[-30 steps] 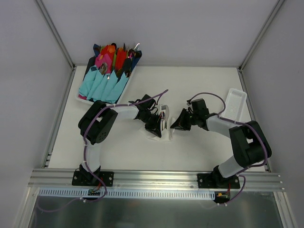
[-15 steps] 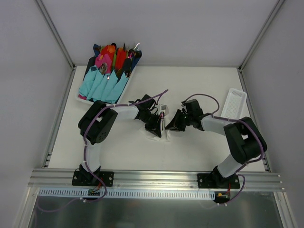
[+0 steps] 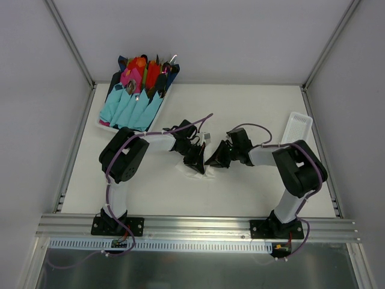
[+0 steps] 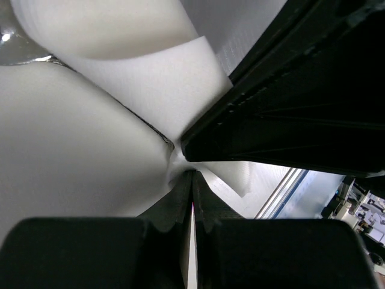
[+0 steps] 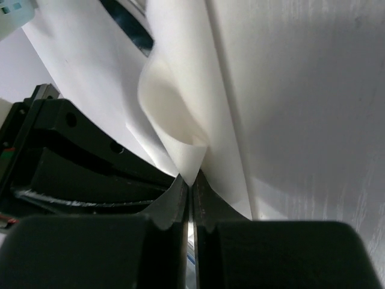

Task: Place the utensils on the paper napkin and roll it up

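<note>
Paper napkin [image 4: 162,90] tighter between left pincer [image 4: 192,176] and right pincer [image 5: 190,180] than before.

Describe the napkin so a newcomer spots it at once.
At the middle of the table, where the left gripper and right gripper meet, lies the napkin. Unlike the coloured bundles and ribbed tray, it is plain white and curling.

The paper napkin [image 3: 197,172] is thin, white and soft. It lies in the middle of the table, curled up into a loose fold instead of lying flat. The left gripper [image 3: 197,161] and the right gripper [image 3: 212,161] each pinch an edge of it. Of the utensils [image 4: 15,49], only a shiny bit peeks out from under the curled paper.
</note>
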